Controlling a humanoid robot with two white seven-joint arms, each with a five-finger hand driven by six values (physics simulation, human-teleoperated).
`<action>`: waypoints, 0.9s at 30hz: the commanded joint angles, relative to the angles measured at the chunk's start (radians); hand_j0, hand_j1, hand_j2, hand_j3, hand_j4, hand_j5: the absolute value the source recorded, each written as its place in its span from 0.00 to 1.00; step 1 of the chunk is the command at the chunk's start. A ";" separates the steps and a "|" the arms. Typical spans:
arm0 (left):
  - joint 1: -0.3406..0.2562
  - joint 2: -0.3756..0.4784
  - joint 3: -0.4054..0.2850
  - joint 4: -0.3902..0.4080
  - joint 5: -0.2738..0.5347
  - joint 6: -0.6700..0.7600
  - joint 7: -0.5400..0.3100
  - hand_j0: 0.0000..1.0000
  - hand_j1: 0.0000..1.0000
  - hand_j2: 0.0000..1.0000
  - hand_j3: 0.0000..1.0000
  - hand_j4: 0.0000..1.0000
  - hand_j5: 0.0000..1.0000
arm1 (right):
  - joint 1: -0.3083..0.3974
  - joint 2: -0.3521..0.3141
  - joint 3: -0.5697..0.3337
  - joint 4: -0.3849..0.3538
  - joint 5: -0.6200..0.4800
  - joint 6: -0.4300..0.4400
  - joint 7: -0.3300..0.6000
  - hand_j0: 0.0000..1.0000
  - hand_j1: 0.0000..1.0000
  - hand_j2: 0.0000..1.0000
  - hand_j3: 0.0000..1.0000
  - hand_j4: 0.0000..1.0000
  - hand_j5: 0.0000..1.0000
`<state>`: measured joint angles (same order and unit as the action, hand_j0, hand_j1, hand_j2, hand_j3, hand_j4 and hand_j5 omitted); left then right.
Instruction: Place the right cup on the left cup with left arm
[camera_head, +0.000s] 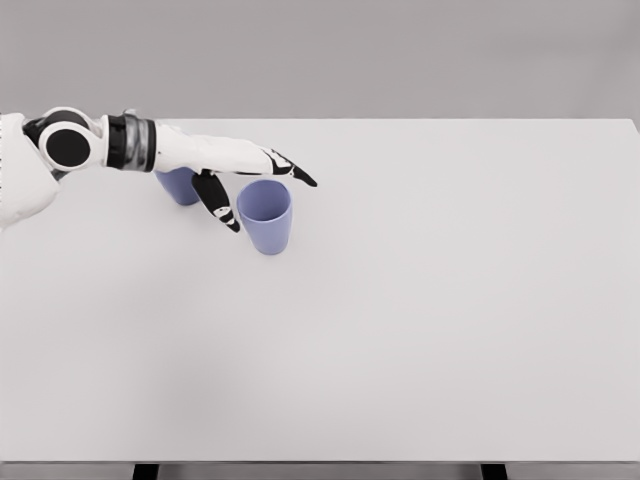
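- Two periwinkle cups stand upright on the white table, toward its far left; the right cup is fully visible, mouth open to the camera, its body tapering toward the base.
- The left cup stands just beside and slightly behind the right cup, well inside the table's far edge; most of it is hidden by the forearm, so only its lower wall shows.
- Both cups rest on the tabletop, apart from one another; the stacking asked for by the task is not yet done.
- The left hand reaches in from the picture's left, palm turned downward, directly over the gap between the cups and over the right cup's far rim.
- This placement is judged to be an approach for a side grasp: the hand brackets the right cup instead of the nearer left cup, because the right cup is the one to be lifted.
- The fingers are spread wide and extended, holding nothing; the upper fingers pass behind the rim, while the thumb points down on the cup's left side.
- Whether any fingertip touches the cup wall cannot be told from this view.
- The right arm is not visible.
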<state>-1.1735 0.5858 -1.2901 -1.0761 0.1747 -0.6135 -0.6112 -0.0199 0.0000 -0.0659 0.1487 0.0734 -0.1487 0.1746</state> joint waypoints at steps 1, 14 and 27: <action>0.002 -0.001 0.002 0.001 0.006 0.003 0.000 1.00 1.00 1.00 1.00 1.00 1.00 | 0.000 0.000 0.000 0.000 0.000 0.000 0.000 1.00 1.00 1.00 1.00 1.00 1.00; 0.021 -0.003 0.005 0.005 -0.029 0.006 0.000 0.78 0.78 0.78 0.78 0.78 0.78 | 0.000 0.000 0.000 0.000 0.000 0.000 0.000 1.00 1.00 1.00 1.00 1.00 1.00; 0.025 0.008 0.008 -0.004 -0.021 0.008 0.000 0.63 0.63 0.63 0.63 0.63 0.63 | 0.000 0.000 0.000 0.000 0.000 0.000 0.000 1.00 1.00 1.00 1.00 1.00 1.00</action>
<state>-1.1490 0.5910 -1.2835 -1.0772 0.1463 -0.6090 -0.6115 -0.0199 0.0000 -0.0659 0.1487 0.0734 -0.1487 0.1746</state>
